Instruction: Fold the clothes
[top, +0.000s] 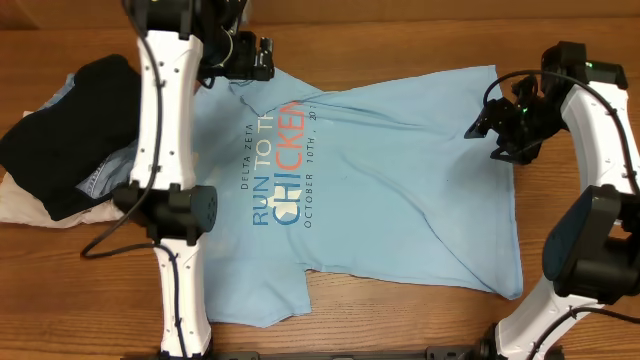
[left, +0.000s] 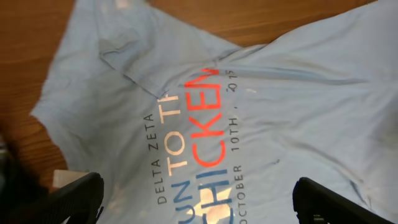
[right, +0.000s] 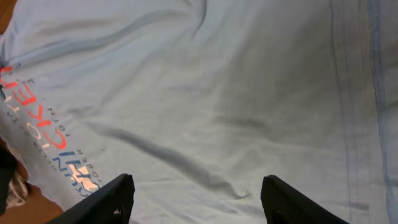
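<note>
Blue shirt (top: 400, 170) lies spread on the bench (top: 400, 322), left fingers (left: 74, 196) and right fingers (right: 106, 200) released; next, pinch an edge to fold.

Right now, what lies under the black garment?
A denim garment and a cream garment poke out beneath the black garment; the rest is covered.

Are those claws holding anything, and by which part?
Nothing is held. The left gripper and right gripper both stand open over the blue T-shirt, fingers empty.
</note>
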